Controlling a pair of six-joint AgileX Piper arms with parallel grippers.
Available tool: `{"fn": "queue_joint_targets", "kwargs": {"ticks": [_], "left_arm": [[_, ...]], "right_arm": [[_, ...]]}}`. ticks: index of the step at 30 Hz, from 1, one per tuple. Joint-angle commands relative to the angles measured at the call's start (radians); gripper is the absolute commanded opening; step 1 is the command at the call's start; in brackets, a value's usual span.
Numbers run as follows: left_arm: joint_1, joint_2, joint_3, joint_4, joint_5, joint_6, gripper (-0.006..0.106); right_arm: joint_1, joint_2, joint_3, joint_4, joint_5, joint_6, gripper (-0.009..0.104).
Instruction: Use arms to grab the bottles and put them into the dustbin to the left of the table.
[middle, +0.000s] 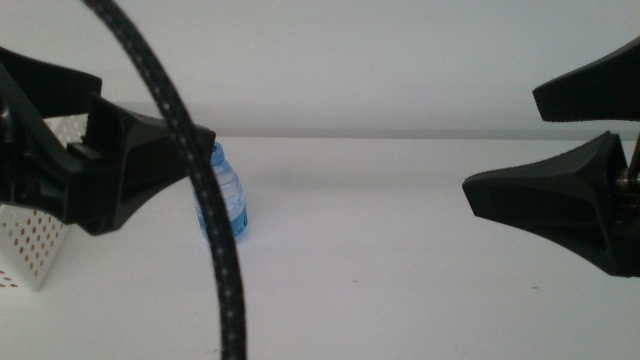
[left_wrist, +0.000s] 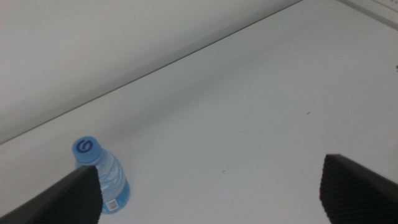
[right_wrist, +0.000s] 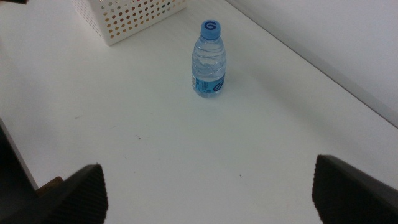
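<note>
Both grippers, left (left_wrist: 211, 193) and right (right_wrist: 208, 193), hang spread and empty; our small water bottle (right_wrist: 209, 60) stands upright near the perforated dustbin (right_wrist: 127, 18). We risk toppling it with an off-centre closing jaw.

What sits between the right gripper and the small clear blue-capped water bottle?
Nothing: the right wrist view shows only bare white table between the open right gripper and the small clear blue-capped water bottle.

White desk (middle: 400, 280) across lower frame in middle view, matte, few tiny dark specks. Pale wall (middle: 380, 60) behind, meeting desk along straight shadowed seam.
</note>
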Motion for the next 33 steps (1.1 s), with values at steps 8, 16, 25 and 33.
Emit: {"fn": "queue_joint_targets", "kwargs": {"ticks": [8,16,25,33], "left_arm": [[-0.003,0.015,0.083,0.045,-0.079,-0.008,0.094],[-0.003,-0.039,0.405,-0.065,-0.477,0.001,0.094],[-0.003,-0.004,0.769,-0.071,-1.036,0.001,0.094],[-0.003,0.149,0.9,-0.09,-1.35,-0.002,0.094]], "right_arm": [[0.002,-0.002,-0.008,-0.009,0.003,-0.003,0.088],[0.002,-0.002,-0.008,-0.009,0.003,-0.003,0.088],[0.002,-0.002,-0.008,-0.009,0.003,-0.003,0.088],[0.002,-0.002,-0.008,-0.005,0.003,-0.003,0.088]]}}
